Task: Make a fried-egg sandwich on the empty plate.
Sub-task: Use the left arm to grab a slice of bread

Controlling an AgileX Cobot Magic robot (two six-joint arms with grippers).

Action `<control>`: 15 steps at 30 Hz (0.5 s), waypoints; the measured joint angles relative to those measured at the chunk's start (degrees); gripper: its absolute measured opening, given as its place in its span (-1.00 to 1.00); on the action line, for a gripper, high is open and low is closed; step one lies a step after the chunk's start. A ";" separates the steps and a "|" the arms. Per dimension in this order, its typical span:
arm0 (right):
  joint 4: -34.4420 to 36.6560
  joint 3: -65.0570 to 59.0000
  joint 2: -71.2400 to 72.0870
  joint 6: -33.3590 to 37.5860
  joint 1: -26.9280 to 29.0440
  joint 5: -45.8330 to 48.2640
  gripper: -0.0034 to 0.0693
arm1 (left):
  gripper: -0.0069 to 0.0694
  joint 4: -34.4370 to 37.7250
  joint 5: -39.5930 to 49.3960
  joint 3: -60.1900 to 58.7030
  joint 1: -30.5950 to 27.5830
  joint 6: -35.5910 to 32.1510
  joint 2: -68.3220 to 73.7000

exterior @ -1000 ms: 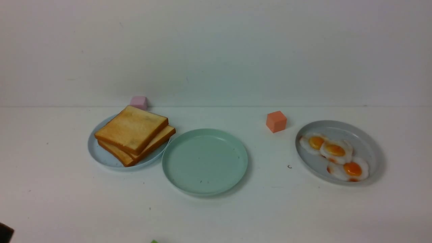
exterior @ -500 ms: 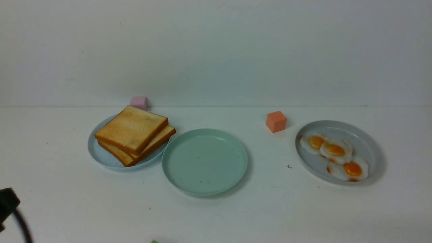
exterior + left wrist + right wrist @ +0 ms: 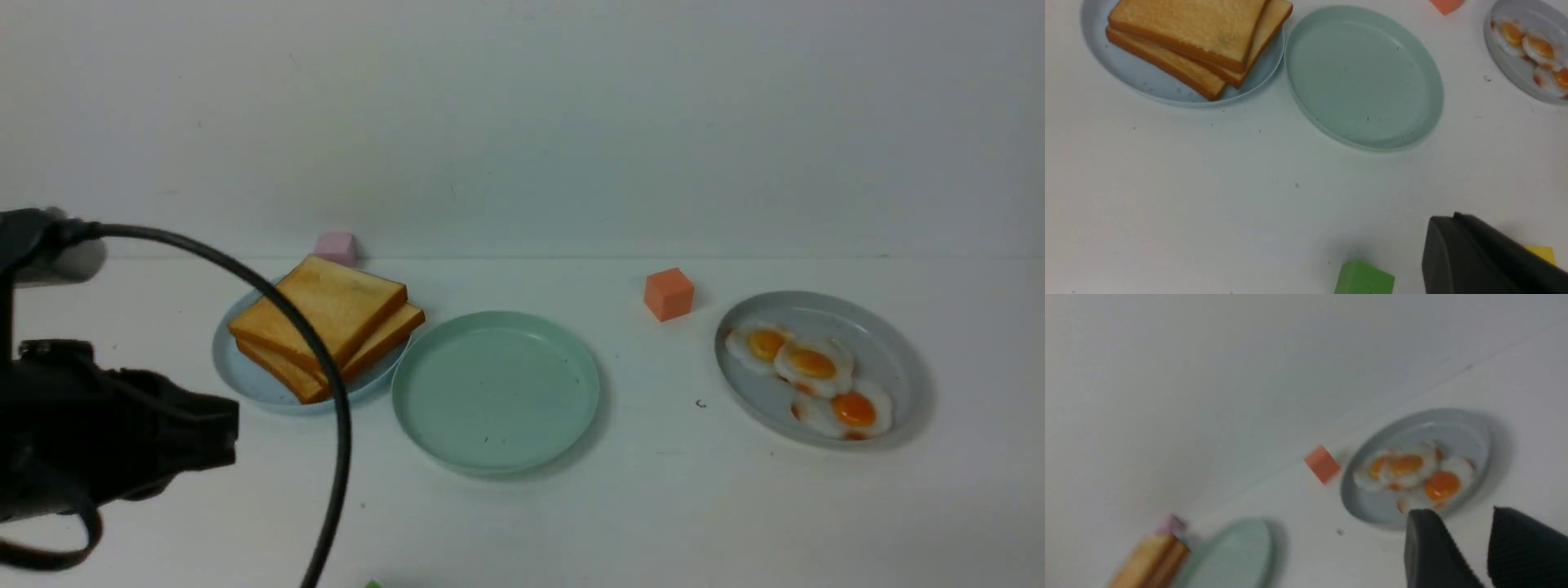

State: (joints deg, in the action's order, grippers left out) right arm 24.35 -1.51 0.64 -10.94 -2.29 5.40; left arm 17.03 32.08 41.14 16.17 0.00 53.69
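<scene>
Across the front view, the left arm (image 3: 114,433) hangs near left, and the green plate (image 3: 495,392) lies bare mid-table, just beside the blue plate (image 3: 245,380) with two toast slices (image 3: 322,314) and well left of the grey plate (image 3: 890,351) with three eggs (image 3: 808,363). From the left wrist, the left gripper shows both fingers, shut together. From the right wrist, the right gripper (image 3: 1464,522) is spread and holds nothing near the eggs; by my judgement toast, egg and toast are all left to place.

Mint-green plate (image 3: 495,392) lies flat, empty; toast slices (image 3: 353,300) stacked beside.
</scene>
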 joint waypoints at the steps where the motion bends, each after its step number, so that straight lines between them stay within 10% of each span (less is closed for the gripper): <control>1: 0.42 0.00 0.00 0.00 0.00 0.00 -0.24 | -0.85 -0.01 0.14 0.22 0.00 0.00 0.37; 15: -2.13 47.52 -23.51 19.21 -4.80 55.06 -0.93 | -0.85 -3.33 4.56 24.37 0.00 -4.96 31.35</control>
State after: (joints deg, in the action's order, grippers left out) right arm 22.22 46.01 -22.87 8.27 -7.09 60.46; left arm 13.70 36.64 65.51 16.17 -4.96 85.04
